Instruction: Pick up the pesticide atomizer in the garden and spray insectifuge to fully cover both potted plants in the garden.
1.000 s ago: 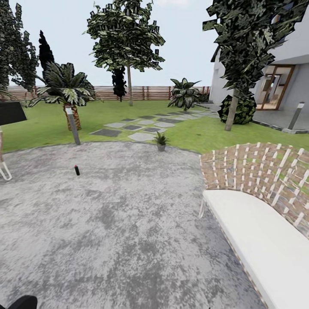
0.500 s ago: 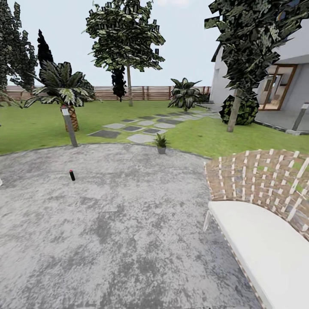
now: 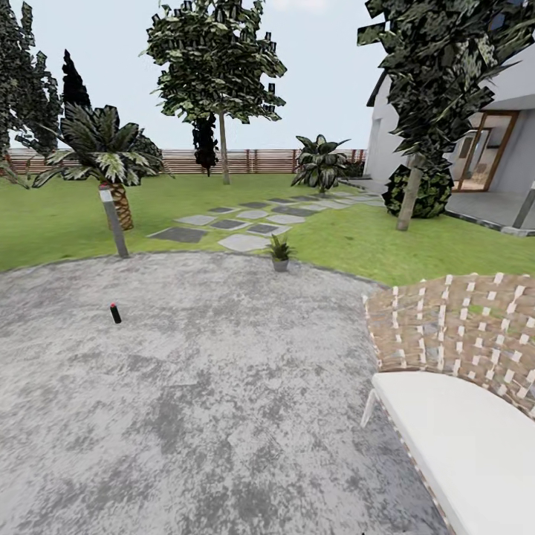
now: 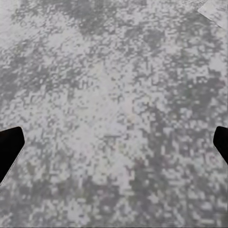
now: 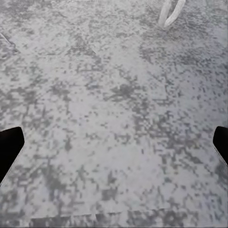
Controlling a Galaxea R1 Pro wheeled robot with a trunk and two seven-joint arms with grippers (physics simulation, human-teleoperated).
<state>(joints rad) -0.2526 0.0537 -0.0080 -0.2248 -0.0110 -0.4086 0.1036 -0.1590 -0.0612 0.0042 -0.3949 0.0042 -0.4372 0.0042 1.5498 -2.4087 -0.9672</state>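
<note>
- Hovering over mottled grey paving, my left gripper (image 4: 114, 145) shows its two dark fingertips (image 4: 9, 145) at opposite edges of the left wrist view, spread wide with nothing between them.
- My right gripper (image 5: 114, 145) is the same: fingertips (image 5: 9, 145) far apart, nothing held, bare paving below, with a pale looped chair leg (image 5: 170, 12) at the far edge of that view.
- Close on my right in the head view sits a chair (image 3: 461, 438) with a white cushion and a woven brown-and-white back.
- The round grey patio (image 3: 223, 401) spreads ahead of me.
- The pesticide atomizer (image 3: 115, 313) stands on the patio to my left, well ahead, a small dark bottle slightly tilted; its tip looks reddish from here.
- One potted plant (image 3: 279, 253) sits at the patio's far rim, just where the lawn (image 3: 59, 223) begins.
- Beyond lie stepping stones (image 3: 238, 223), a post lamp (image 3: 114, 221) beside a palm (image 3: 104, 152), then trees, a brown slatted fence (image 3: 253, 160) and a house (image 3: 483, 141) to the right.
</note>
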